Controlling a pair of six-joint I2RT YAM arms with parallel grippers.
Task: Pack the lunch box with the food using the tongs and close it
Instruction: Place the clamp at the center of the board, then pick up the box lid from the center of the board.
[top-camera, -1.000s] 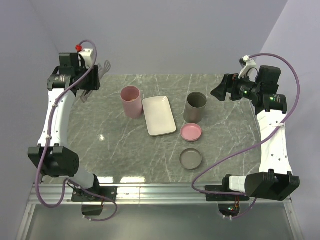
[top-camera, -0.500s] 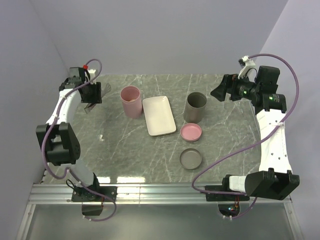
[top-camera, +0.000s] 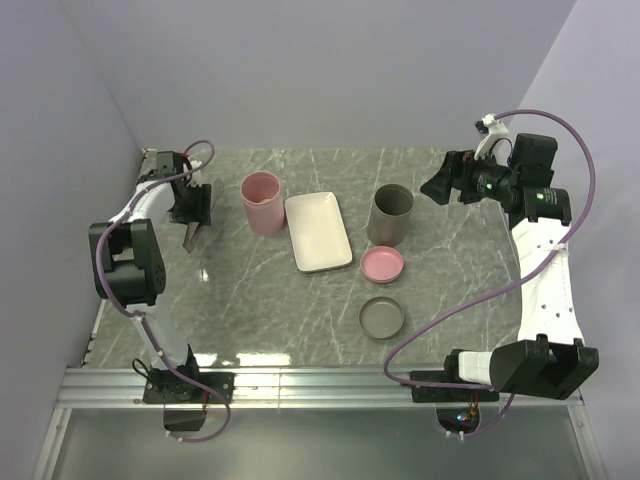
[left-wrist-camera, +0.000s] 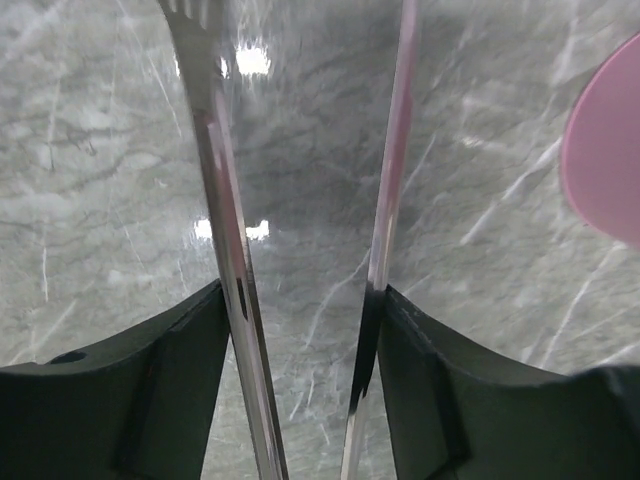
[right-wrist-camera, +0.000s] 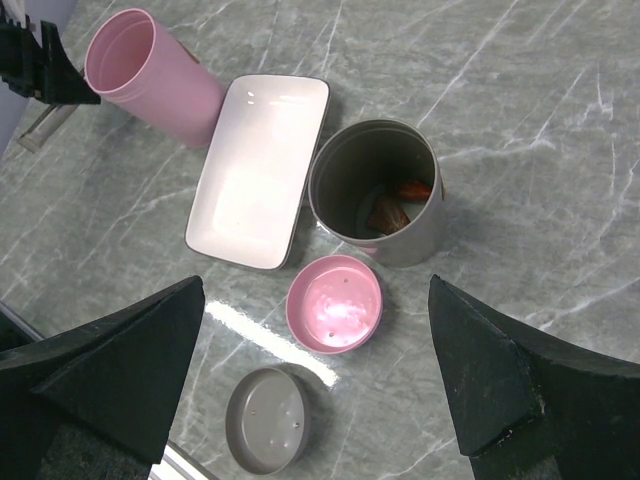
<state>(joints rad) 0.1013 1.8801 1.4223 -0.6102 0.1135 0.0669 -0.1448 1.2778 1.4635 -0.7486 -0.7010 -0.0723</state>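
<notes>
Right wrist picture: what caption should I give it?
Open right gripper facing grey cup holding reddish food, white tray, pink lid, grey lid, pink cup.

tongs (left-wrist-camera: 230, 250) cut by top edge, pink cup (left-wrist-camera: 610, 150) cropped at right, food (right-wrist-camera: 390, 212) half hidden inside grey cup (right-wrist-camera: 415, 247)

Looked down past the left gripper (left-wrist-camera: 302, 300) onto a grey marbled table (left-wrist-camera: 100, 150). Clamped the tongs (left-wrist-camera: 225, 230) between two black fingers (left-wrist-camera: 170, 380), one silver arm pressed against each inner face. Fanned apart toward the top, left arm ending in a toothed tip, right arm running out of frame. Caught bright glints on the stone. Showed a pink curved edge (left-wrist-camera: 610, 160) at the right border, apart from the tongs.
</notes>
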